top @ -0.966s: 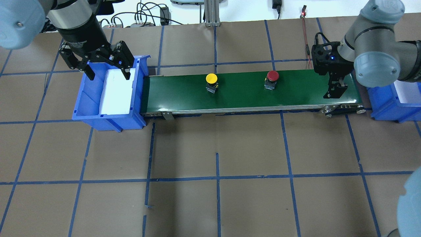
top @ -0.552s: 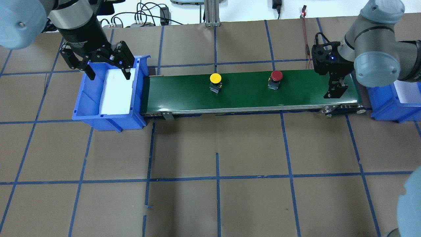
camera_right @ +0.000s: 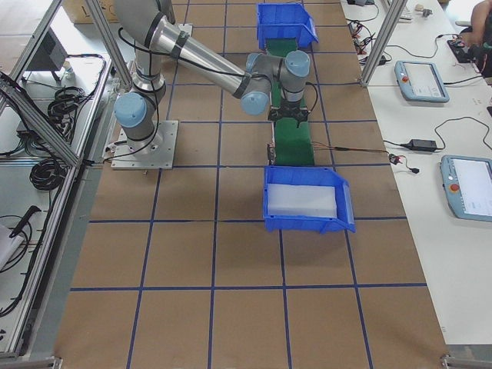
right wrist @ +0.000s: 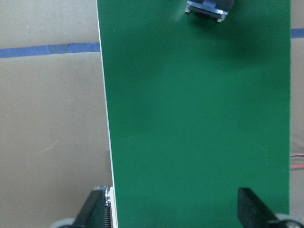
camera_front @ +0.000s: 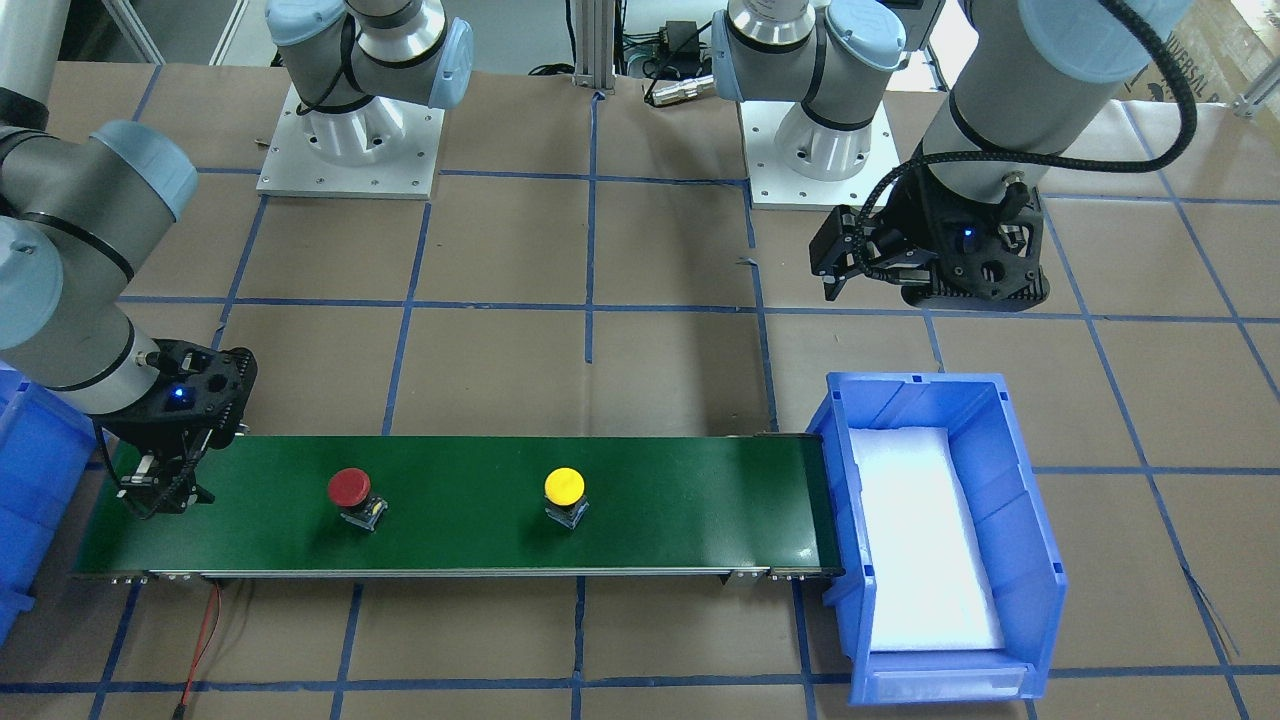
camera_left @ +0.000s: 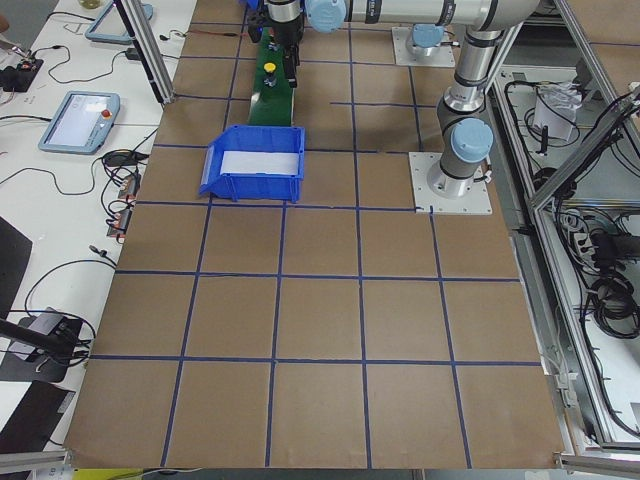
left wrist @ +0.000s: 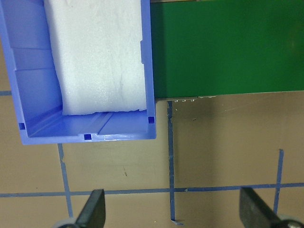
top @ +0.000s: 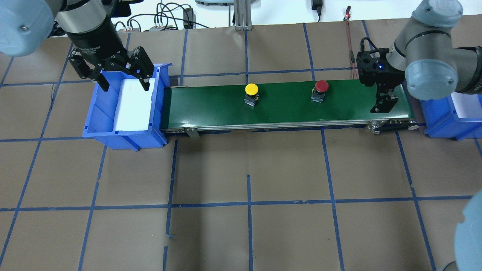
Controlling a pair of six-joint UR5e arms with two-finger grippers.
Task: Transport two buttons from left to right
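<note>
Green belt [top: 211, 109] carries both: yellow button [top: 251, 89] at middle, red button [top: 321, 86] further right, short of right claw [top: 384, 104]. Right claw spread over belt's right end. Left claw [top: 124, 86] spread, empty, above left bin [top: 124, 139]. Next, likely: clamp red, drop in right bin [top: 444, 120].

Faintly glossy green conveyor belt [top: 286, 109], shiny blue plastic bin [top: 124, 140], matt white foam liner [top: 131, 107], matt brown paper tabletop [top: 286, 169], smooth plastic yellow button [top: 251, 89] and red button [top: 321, 86]
</note>
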